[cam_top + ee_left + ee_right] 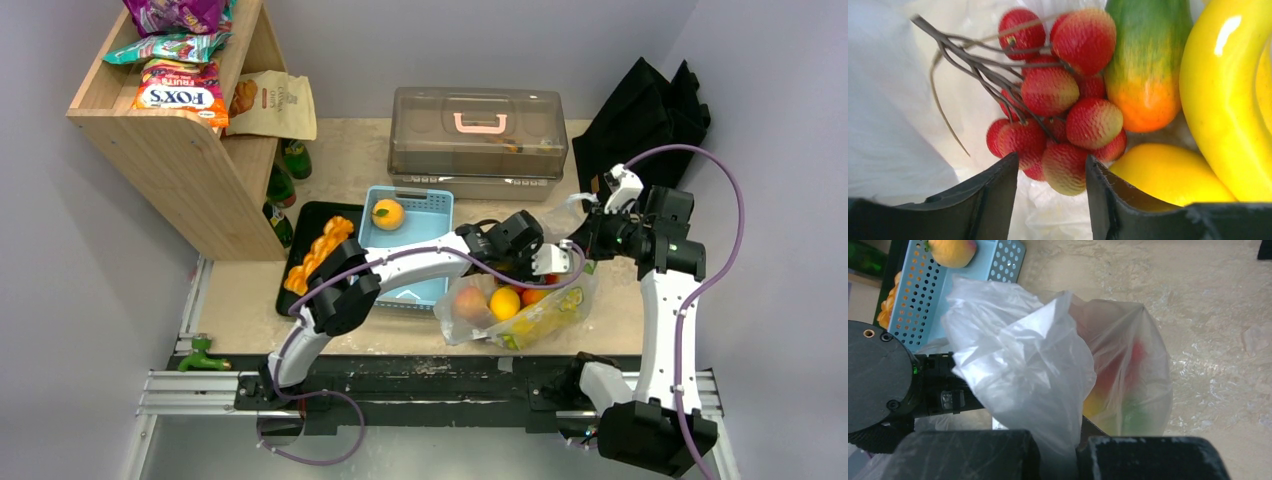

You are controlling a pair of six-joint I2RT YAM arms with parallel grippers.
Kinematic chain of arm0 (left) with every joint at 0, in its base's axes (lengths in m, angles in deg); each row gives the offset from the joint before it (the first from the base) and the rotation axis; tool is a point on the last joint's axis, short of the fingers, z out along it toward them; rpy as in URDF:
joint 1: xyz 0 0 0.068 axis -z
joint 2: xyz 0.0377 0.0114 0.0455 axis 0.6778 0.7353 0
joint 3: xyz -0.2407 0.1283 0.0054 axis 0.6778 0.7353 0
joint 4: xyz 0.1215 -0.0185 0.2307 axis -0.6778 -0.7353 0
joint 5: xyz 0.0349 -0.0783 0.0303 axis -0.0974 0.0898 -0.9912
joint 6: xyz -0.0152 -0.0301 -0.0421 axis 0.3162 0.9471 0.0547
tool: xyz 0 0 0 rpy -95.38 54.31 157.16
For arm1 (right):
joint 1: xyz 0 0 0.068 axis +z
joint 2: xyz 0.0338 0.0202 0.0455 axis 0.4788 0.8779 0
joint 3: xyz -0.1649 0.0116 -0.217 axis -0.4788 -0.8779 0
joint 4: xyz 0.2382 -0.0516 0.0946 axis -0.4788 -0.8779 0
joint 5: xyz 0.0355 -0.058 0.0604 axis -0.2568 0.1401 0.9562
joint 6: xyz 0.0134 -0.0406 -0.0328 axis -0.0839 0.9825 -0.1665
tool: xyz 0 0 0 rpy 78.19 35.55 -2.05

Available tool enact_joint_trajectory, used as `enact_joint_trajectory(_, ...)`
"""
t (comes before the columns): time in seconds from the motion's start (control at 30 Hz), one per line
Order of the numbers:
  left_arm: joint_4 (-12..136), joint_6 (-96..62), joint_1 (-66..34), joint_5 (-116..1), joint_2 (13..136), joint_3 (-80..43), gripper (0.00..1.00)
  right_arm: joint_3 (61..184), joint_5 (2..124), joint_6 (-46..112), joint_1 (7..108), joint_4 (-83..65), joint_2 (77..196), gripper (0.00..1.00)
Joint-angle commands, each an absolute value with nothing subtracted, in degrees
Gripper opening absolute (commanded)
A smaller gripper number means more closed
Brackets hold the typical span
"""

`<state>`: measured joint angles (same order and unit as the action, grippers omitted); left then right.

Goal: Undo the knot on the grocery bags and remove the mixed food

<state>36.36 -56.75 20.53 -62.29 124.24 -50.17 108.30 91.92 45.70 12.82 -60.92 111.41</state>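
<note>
With our right gripper (1058, 452) pinched shut on the bag (1018, 355), holding its mouth up, our left gripper (1053, 167) sits half open astride the red fruits (1063, 115) inside, gripping nothing yet, so we should close gently without catching the bag.

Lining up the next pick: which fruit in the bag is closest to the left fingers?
The red fruit cluster in the bag: its lowest fruit sits between the left fingers; mango, banana and lemon lie further right.
</note>
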Motion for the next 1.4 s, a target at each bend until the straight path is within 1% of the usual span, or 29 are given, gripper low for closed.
enact_joint_trajectory(0.0, 27.26, -59.13, 20.66, -63.19, 122.67, -47.38, 0.47, 110.01, 96.11, 42.77, 13.56, -59.96, 110.93, 0.00)
enact_joint_trajectory(0.03, 26.40, -59.93, 20.68, -63.07, 121.14, -45.30, 0.42, 109.77, 96.10, 42.81, 13.58, -59.88, 110.97, 0.00)
enact_joint_trajectory(0.13, 25.61, -61.55, 20.57, -63.81, 115.78, -38.92, 0.20, 109.51, 95.66, 43.16, 13.55, -59.63, 111.03, 0.00)
enact_joint_trajectory(0.2, 25.53, -62.65, 20.52, -64.46, 112.23, -35.36, 0.06, 109.34, 95.28, 43.38, 13.57, -59.45, 110.96, 0.00)
enact_joint_trajectory(0.23, 25.53, -63.28, 20.52, -64.54, 110.48, -33.89, 0.02, 109.27, 95.19, 43.47, 13.56, -59.30, 110.98, 0.00)
enact_joint_trajectory(0.27, 25.72, -63.94, 20.52, -64.56, 108.79, -32.59, 0.00, 109.25, 95.07, 43.56, 13.58, -59.24, 111.01, 0.00)
enact_joint_trajectory(0.4, 28.15, -66.01, 20.52, -63.44, 102.42, -29.21, 0.00, 109.41, 94.61, 44.76, 13.55, -59.57, 111.11, 0.00)
enact_joint_trajectory(0.47, 29.80, -66.50, 20.52, -62.94, 101.88, -29.12, 0.00, 109.47, 94.67, 45.18, 13.53, -59.78, 111.25, 0.00)
enact_joint_trajectory(0.5, 30.13, -66.35, 20.52, -63.22, 102.56, -29.88, 0.02, 109.55, 94.47, 45.53, 13.57, -60.05, 111.34, 0.00)
enact_joint_trajectory(0.57, 30.99, -65.18, 20.52, -63.70, 104.68, -32.45, 0.29, 109.74, 94.08, 46.11, 13.53, -60.72, 111.56, 0.00)
enact_joint_trajectory(0.6, 31.77, -64.43, 20.52, -64.12, 105.96, -33.75, 0.40, 109.77, 94.14, 46.23, 13.53, -60.91, 111.59, 0.00)
enact_joint_trajectory(0.63, 32.41, -63.72, 20.52, -64.34, 107.06, -35.16, 0.49, 109.77, 94.26, 46.25, 13.56, -60.94, 111.54, 0.00)
enact_joint_trajectory(0.67, 32.99, -62.95, 20.59, -64.20, 108.20, -36.99, 0.55, 109.77, 94.28, 46.25, 13.51, -60.87, 111.48, 0.00)
enact_joint_trajectory(0.83, 37.12, -59.45, 20.70, -64.47, 113.96, -43.15, 0.69, 109.80, 94.44, 46.04, 13.55, -60.92, 111.82, 0.00)
enact_joint_trajectory(0.87, 37.06, -58.91, 20.70, -64.61, 115.52, -44.75, 0.70, 109.78, 94.65, 45.87, 13.50, -60.86, 111.85, 0.00)
enact_joint_trajectory(0.93, 36.82, -58.12, 20.65, -65.33, 118.90, -47.77, 0.78, 109.77, 94.95, 45.64, 13.57, -60.70, 111.98, 0.00)
enact_joint_trajectory(1.03, 34.67, -58.54, 20.61, -66.17, 123.95, -52.05, 0.80, 109.90, 94.58, 45.70, 13.50, -60.77, 112.02, 0.00)
enact_joint_trajectory(1.23, 30.54, -60.44, 20.51, -70.47, 129.73, -53.94, 0.79, 110.17, 93.86, 46.48, 13.55, -61.22, 112.12, 0.00)
enact_joint_trajectory(1.33, 26.42, -61.50, 20.52, -69.02, 130.91, -54.63, 0.74, 109.91, 94.14, 46.64, 13.52, -61.06, 112.22, 0.00)
enact_joint_trajectory(1.37, 24.94, -62.03, 20.60, -68.62, 131.26, -54.88, 0.69, 109.80, 94.17, 46.68, 13.54, -60.87, 112.36, 0.00)
